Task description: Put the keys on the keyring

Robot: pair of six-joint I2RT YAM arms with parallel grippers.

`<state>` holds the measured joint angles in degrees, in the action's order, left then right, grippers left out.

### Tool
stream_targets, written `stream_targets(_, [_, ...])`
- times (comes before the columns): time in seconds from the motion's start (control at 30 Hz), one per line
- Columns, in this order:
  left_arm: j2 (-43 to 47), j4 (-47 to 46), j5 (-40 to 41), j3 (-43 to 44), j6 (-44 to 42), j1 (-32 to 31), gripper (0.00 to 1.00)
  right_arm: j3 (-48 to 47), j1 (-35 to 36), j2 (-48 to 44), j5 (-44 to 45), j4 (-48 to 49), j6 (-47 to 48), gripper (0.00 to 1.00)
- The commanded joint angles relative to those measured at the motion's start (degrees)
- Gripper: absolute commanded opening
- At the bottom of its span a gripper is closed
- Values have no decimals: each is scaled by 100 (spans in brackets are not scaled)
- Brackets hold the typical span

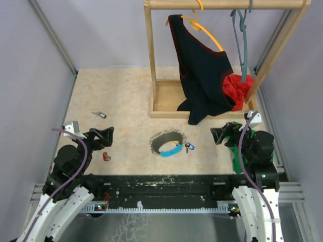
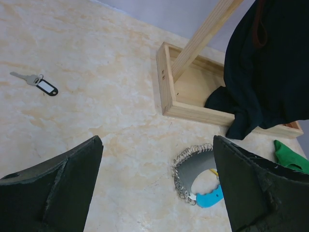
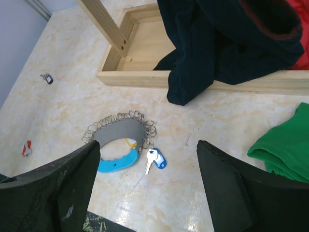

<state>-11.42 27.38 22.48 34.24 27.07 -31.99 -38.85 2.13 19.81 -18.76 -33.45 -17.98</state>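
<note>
Our left claw [image 1: 103, 137] and right claw [image 1: 222, 134] gape empty; we have no keys [image 3: 155, 159] on the keyring [image 3: 115, 164] yet.

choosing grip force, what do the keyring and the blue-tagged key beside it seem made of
Keyring: thin grey coiled wire, likely metal, glinting along the loops; its light-blue curved section looks like smooth plastic. Blue-tagged key: silvery blade, probably metal; glossy blue tag, seemingly plastic.
</note>
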Motion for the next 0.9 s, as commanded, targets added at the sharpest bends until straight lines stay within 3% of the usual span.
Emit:
stream_targets(0.0, [-90, -155, -113, -46, -139, 35, 100, 75, 23, 167, -283, 375, 66, 81])
stream_targets(0.23, [-279, -331, -557, -146, -167, 35, 100, 112, 21, 712, -834, 704, -14, 81])
stream_targets(0.43, [-904, -680, -1157, -260, -23, 33, 100, 560, 35, 1183, -1388, 1665, -405, 78])
stream_targets(0.53, [-1297, -1194, -1718, -464, 37, 35, 100, 834, 174, 1543, -1586, 2293, -619, 77])
stream_targets(0.87, [-3593, -3561, -3829, -948, 680, -2, 95, 1379, 1368, 3188, -821, 4094, -748, 74])
